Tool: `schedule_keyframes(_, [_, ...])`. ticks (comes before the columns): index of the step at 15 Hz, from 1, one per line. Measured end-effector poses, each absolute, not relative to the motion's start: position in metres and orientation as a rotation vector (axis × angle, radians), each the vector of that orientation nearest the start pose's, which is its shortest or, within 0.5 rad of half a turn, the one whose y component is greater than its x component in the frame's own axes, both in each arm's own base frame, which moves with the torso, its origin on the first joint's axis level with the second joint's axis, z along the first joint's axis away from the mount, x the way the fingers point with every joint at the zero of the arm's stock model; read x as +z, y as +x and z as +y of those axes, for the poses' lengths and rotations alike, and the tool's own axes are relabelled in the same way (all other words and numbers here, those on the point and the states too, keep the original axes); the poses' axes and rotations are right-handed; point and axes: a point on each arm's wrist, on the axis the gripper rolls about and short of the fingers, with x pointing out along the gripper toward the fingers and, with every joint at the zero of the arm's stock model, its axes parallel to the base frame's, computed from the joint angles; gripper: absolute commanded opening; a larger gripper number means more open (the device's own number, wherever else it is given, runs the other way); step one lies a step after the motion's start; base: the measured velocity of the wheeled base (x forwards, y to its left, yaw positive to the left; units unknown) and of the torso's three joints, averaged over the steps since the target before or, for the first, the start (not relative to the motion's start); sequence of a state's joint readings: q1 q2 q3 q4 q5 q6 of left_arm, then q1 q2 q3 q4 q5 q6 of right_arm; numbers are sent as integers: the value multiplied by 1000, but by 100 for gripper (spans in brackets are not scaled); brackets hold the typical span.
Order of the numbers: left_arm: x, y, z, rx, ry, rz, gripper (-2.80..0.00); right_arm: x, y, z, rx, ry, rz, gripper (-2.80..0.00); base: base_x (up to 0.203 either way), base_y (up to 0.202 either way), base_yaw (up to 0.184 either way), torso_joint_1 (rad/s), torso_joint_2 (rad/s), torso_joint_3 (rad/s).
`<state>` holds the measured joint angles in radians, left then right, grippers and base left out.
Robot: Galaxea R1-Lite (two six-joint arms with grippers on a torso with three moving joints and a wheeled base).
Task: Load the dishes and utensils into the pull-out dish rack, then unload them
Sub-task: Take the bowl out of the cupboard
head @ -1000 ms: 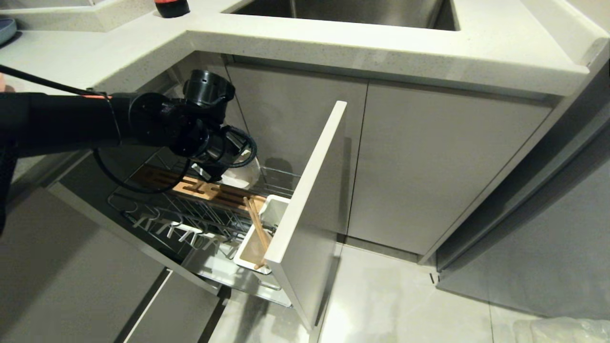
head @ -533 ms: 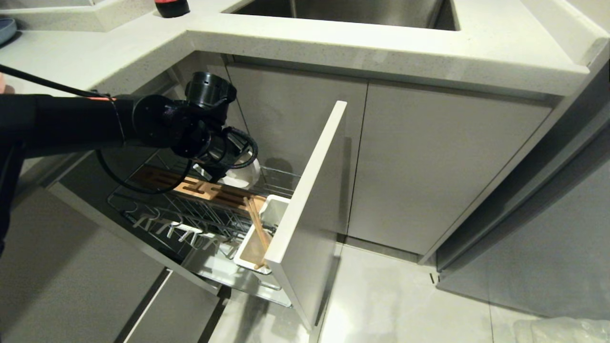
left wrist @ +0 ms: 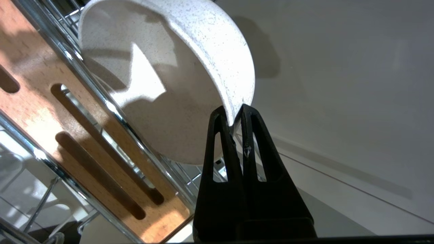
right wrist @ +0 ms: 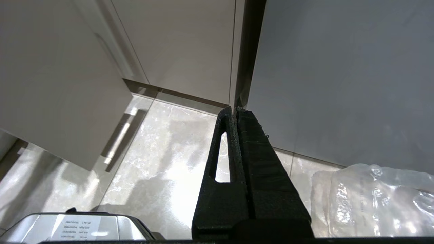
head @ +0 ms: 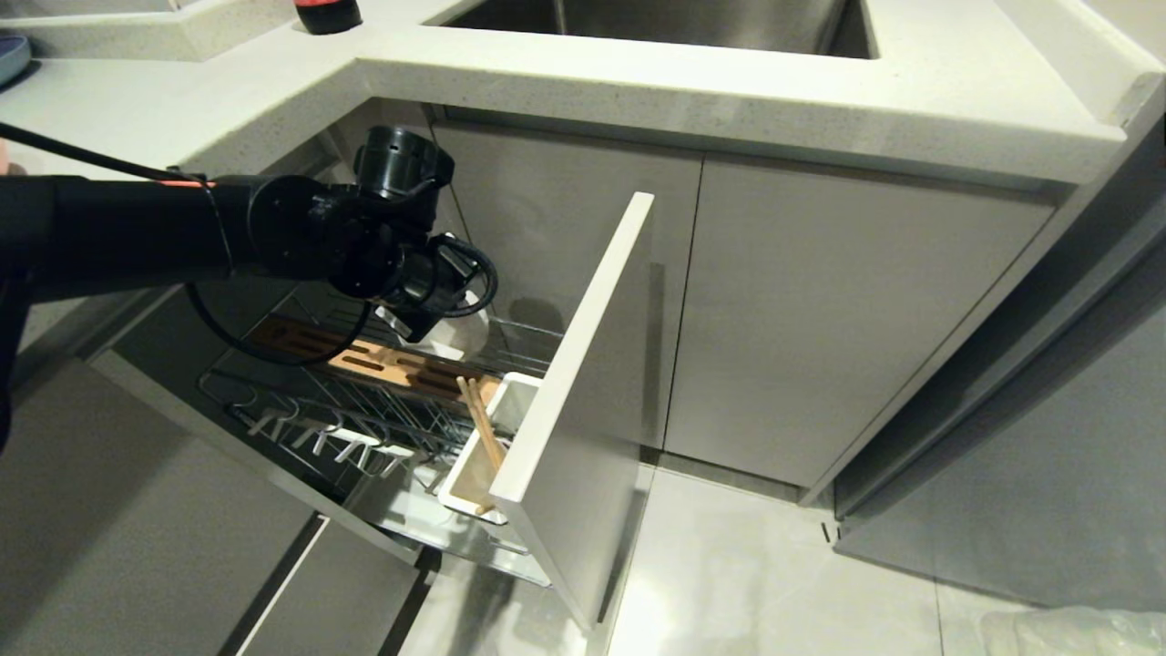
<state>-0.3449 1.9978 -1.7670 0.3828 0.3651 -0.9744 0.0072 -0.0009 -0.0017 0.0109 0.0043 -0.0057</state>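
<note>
Now the left gripper (left wrist: 233, 117) has its jaws pinched on the rim of the round cream-white speckled bowl (left wrist: 162, 84), which stands beyond them in the chrome wire pull-out dish rack (head: 364, 415), so unloading seems begun, calling for a clean lift.

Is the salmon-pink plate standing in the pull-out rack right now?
No, the pull-out dish rack holds only the cream-white bowl, pinched at its rim by the left gripper, and the chopsticks in the utensil cup.
</note>
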Motion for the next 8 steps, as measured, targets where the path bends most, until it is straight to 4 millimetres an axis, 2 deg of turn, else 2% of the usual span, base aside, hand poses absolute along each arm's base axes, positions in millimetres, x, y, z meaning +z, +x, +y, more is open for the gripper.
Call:
schedule_keyframes(3, [255, 368, -126, 285, -736, 503, -280, 75, -23, 0, 12, -5, 8, -280, 0, 0, 0, 0, 0, 0])
schedule_keyframes(8, [276, 348, -131, 236, -754, 470, -280, 75, -23, 0, 12, -6, 8, -280, 0, 0, 0, 0, 0, 0])
